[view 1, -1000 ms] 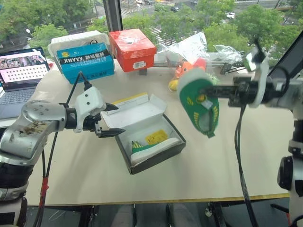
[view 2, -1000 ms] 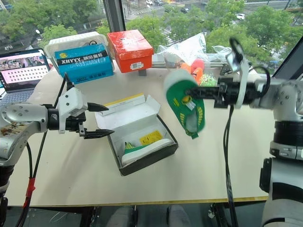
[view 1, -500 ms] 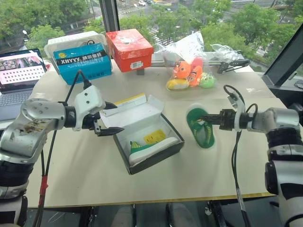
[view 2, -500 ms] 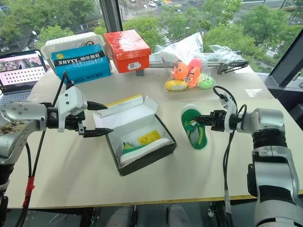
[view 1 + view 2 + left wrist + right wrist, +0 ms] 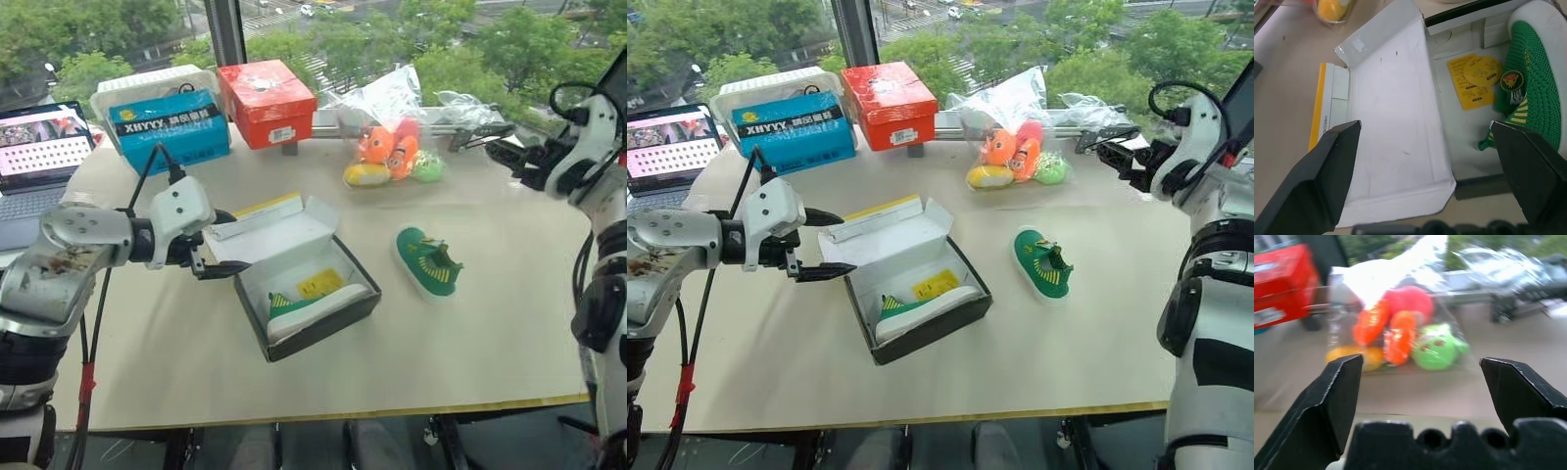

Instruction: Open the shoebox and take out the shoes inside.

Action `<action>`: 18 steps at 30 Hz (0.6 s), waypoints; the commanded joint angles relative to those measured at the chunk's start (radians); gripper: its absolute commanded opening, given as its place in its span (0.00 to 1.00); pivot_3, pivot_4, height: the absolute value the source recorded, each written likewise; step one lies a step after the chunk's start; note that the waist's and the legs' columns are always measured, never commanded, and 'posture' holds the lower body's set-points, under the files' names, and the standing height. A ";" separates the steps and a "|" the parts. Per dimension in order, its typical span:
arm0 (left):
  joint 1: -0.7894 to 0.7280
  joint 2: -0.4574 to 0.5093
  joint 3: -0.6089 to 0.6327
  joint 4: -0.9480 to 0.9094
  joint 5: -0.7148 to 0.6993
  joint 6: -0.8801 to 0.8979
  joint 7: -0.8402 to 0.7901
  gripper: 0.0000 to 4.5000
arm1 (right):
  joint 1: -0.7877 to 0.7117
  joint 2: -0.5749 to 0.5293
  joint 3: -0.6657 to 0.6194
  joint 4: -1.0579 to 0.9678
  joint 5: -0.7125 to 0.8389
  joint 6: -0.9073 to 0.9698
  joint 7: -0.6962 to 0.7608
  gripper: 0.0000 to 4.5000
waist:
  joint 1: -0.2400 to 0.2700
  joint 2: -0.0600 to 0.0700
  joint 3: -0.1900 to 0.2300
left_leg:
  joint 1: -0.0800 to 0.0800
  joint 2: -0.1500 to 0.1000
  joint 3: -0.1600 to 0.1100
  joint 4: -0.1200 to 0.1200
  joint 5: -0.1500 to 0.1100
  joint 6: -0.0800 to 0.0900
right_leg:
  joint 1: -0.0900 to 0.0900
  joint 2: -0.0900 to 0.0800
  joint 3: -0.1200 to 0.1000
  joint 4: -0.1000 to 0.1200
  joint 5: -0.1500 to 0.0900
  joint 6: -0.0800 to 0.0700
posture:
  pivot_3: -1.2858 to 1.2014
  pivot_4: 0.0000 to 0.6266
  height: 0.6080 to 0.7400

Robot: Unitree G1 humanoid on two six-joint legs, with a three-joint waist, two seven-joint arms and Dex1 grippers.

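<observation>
While both jaws gape empty, "XHYYY" reads on the blue box [image 5: 171, 125] behind the shoebox [image 5: 294, 284].

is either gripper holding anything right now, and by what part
Nothing is held. The right gripper is open and empty; one green shoe lies on the table. The left gripper is open beside the shoebox lid.

Bright daylight thru windows, soft shadows, right wrist view blurred

Open yellow-lidded shoebox [image 5: 306, 294] holding 1 green shoe [image 5: 294, 305], other shoe [image 5: 428, 262] on table beside
</observation>
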 commanded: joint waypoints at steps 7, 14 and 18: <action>-0.065 -0.019 -0.019 0.017 0.024 -0.049 -0.016 1.00 | 0.237 -0.019 0.374 -0.988 -0.009 0.185 0.405 1.00 | -0.001 0.000 0.000 | 0.000 0.002 -0.002 0.001 0.000 0.000 | -0.001 0.003 0.000 0.003 0.000 0.000 | 0.52 0.24 1.00; -0.031 -0.016 -0.003 -0.016 0.020 -0.038 -0.001 1.00 | 0.254 0.058 0.461 -1.060 -0.030 0.164 0.433 1.00 | 0.020 0.000 0.000 | -0.001 0.002 -0.002 0.002 0.000 0.000 | -0.001 0.003 -0.001 0.001 0.001 -0.001 | 0.52 0.24 1.00; -0.014 -0.013 0.014 -0.040 0.009 -0.021 0.011 1.00 | 0.252 0.065 0.490 -0.999 -0.080 0.088 0.446 1.00 | 0.028 0.000 0.000 | -0.001 0.002 -0.002 0.002 0.000 0.000 | -0.001 0.002 -0.001 0.001 0.001 -0.001 | 0.52 0.24 1.00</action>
